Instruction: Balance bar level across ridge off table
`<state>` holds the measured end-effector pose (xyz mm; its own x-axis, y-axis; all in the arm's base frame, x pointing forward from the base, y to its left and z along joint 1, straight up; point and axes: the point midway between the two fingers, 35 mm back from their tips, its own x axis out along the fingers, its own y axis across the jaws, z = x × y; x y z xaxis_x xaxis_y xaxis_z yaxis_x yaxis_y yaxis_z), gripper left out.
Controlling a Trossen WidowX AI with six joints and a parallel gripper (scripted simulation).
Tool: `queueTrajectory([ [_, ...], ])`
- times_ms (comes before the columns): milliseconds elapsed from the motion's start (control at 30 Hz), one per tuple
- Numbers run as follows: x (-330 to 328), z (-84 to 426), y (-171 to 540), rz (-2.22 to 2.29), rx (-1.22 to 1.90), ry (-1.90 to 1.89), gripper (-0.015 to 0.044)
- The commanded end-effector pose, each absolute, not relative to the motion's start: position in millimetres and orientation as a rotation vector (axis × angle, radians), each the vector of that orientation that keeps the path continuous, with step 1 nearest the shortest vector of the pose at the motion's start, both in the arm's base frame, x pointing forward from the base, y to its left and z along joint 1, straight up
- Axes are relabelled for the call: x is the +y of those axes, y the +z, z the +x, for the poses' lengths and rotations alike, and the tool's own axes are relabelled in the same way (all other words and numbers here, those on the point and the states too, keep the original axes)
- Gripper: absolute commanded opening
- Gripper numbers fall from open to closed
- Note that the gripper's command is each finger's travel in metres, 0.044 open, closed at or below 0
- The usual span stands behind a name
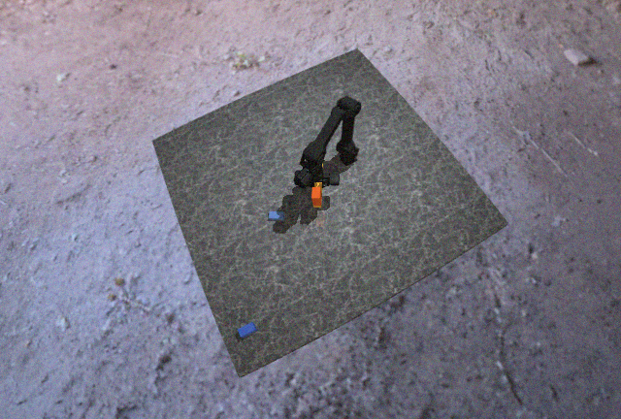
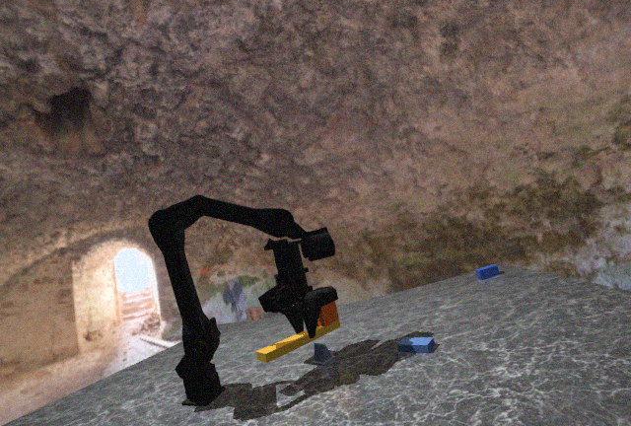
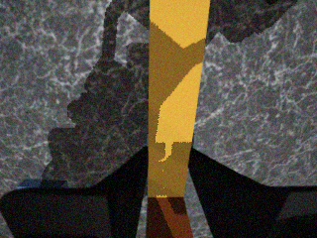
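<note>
A yellow bar [image 2: 285, 347] [image 3: 178, 25] hangs in the air with an orange block [image 1: 316, 196] [image 2: 328, 313] [image 3: 160, 220] on top at its far end. My gripper [image 2: 306, 333] [image 3: 167, 151] is shut on the bar, close to the orange block. The bar looks roughly level, but its exact tilt is hard to tell. The small grey-blue ridge [image 2: 321, 354] stands on the table below the bar, with a gap between them, in the arm's shadow. I cannot make out the ridge in the top view or in the wrist view.
One blue block [image 1: 275, 215] [image 2: 416, 344] [image 3: 45, 183] lies on the table [image 1: 401, 234] [image 2: 509, 360] near the ridge. A second blue block [image 1: 246, 330] [image 2: 487, 271] lies far off near a table corner. The arm's base [image 2: 201, 383] stands on the near-end side of the bar.
</note>
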<state>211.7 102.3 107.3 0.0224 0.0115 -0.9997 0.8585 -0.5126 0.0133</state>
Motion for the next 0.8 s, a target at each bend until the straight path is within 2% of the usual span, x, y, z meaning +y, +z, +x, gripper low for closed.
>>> queueTrajectory([
  [0,101.6,211.7,100.3,1.611,0.907,-1.566,0.0],
  [767,101.4,212.0,96.7,1.61,0.908,-1.565,0.0],
])
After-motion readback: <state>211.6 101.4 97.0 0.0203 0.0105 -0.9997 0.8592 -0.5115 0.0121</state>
